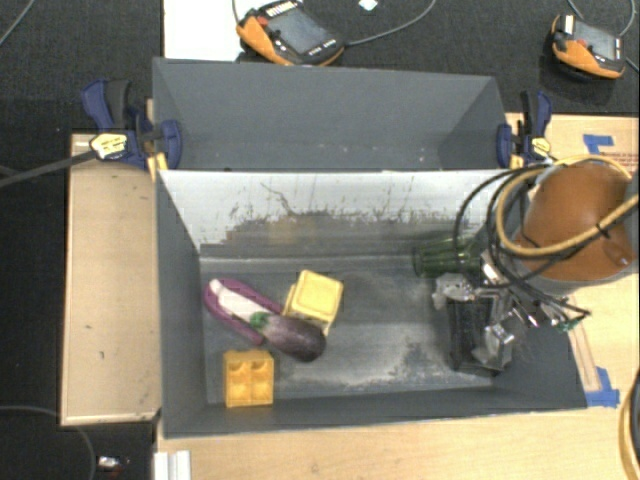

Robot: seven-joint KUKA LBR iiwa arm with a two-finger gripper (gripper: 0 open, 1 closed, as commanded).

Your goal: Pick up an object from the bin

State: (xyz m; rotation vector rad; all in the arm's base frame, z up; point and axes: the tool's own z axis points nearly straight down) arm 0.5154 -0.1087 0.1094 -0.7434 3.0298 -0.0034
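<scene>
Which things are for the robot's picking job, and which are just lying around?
For the job: gripper, bin, yellow block, yellow brick, purple eggplant, purple-and-white toy, green thing beside the gripper.
Just lying about: orange gadget behind the bin, orange gadget at top right, white paper.

Bare bin floor [395,343] at centre, toy cluster [295,338] blocking left

**Gripper [470,343] low at right end of bin [180,308]**

Hovering nr bin floor, just in front of dark green bottle-like thing [442,260]. Standing well apart from cluster at left: purple eggplant [292,337] just beside yellow cube [313,300], pink-purple piece [236,299] alongside, yellow studded brick [248,379] nr front wall.
</scene>
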